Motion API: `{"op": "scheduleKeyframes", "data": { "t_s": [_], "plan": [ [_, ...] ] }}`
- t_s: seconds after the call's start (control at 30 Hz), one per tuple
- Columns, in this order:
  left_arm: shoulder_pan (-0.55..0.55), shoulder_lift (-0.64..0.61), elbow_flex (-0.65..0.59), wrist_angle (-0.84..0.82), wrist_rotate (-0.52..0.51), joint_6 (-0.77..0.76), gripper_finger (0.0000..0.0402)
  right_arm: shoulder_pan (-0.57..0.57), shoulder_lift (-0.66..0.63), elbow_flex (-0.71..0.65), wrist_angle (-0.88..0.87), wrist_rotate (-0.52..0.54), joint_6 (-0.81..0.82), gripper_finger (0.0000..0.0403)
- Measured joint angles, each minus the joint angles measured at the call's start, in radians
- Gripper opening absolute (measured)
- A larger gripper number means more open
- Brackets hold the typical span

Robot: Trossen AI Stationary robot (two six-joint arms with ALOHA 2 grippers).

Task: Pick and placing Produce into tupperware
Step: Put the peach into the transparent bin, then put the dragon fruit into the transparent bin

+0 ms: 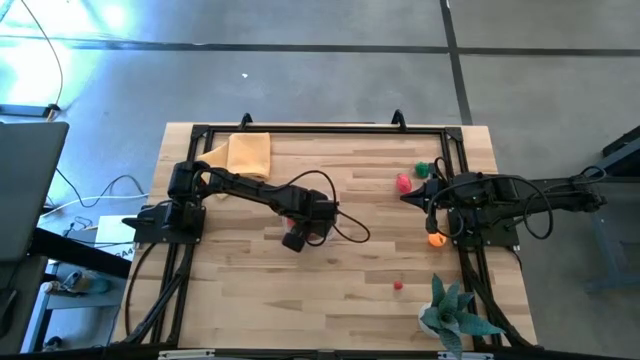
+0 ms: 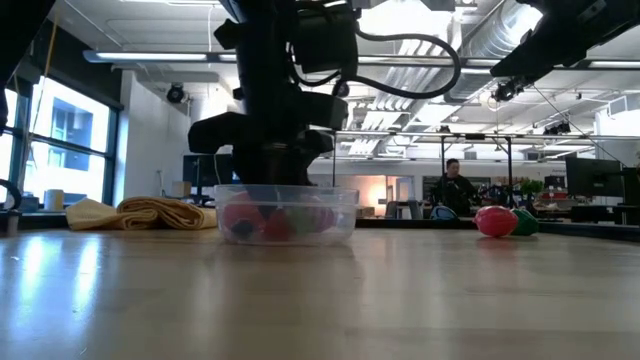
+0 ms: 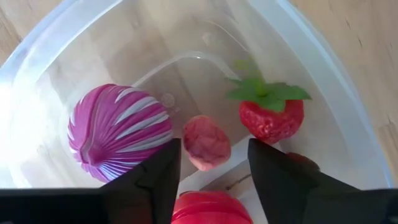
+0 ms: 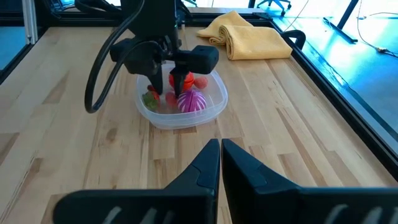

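Observation:
The clear tupperware (image 4: 214,102) stands mid-table, left of centre. It holds a purple striped piece (image 3: 118,140), a pink piece (image 3: 205,149), a strawberry (image 3: 270,118) and a red piece (image 4: 151,98). My left gripper (image 3: 213,142) points down into the tub with its fingers apart. A red piece (image 3: 211,208) shows between them. My right gripper (image 4: 221,163) is shut on nothing, raised at the table's right side. More produce lies on the table by it: a pink-red piece (image 1: 403,183), a green one (image 1: 423,169), an orange one (image 1: 435,239) and a small red one (image 1: 398,286). My left gripper comes from above, pointing down, one finger (image 3: 158,180) on each side of the red piece (image 3: 208,214) inside the tub. Whether the fingers touch it I cannot tell, since the wrist view looks along them.
A folded yellow cloth (image 1: 250,152) lies at the far left of the table. A spiky teal plant (image 1: 450,310) stands at the near right corner. A black frame rail (image 1: 320,128) runs round the table. Bare wood lies between the tub and the near edge.

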State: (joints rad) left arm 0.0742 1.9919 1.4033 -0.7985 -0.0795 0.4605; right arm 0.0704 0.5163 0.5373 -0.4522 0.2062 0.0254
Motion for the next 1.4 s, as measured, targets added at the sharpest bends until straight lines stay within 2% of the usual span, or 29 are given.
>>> {"op": "scheduleKeyframes", "data": {
  "t_s": [0.2,0.47,0.7,0.87,0.97,1.1,1.23,1.33,1.4],
  "plan": [
    [0.000,-0.002,0.011,-0.021,0.000,0.007,0.0197,0.000,0.000,0.000,0.000,0.000,0.000,0.0009],
    [-0.005,-0.065,0.079,-0.090,-0.052,0.007,0.0180,0.000,0.000,0.000,-0.004,0.000,0.000,0.0009],
    [-0.003,-0.208,0.095,-0.115,-0.160,0.016,0.0162,0.000,0.000,0.000,-0.008,0.000,0.000,0.0009],
    [0.004,-0.357,0.054,-0.106,-0.217,0.048,0.0154,0.000,0.000,0.000,-0.009,0.000,0.000,0.0009],
    [0.019,-0.466,-0.022,-0.061,-0.234,0.057,0.0155,0.000,0.000,0.000,-0.008,0.000,0.000,0.0009],
    [0.066,-0.651,-0.232,0.099,-0.227,0.065,0.0154,0.000,0.001,0.000,-0.009,0.000,0.000,0.0009],
    [0.126,-0.833,-0.470,0.259,-0.117,0.085,0.0154,0.000,0.000,0.000,-0.008,0.000,0.000,0.0009],
    [0.143,-0.956,-0.580,0.310,-0.033,0.106,0.0154,0.000,0.000,0.000,-0.010,0.000,0.000,0.0009],
    [0.142,-1.030,-0.627,0.317,-0.015,0.120,0.0154,0.000,0.000,0.000,-0.010,0.000,0.000,0.0009]
  ]
}}
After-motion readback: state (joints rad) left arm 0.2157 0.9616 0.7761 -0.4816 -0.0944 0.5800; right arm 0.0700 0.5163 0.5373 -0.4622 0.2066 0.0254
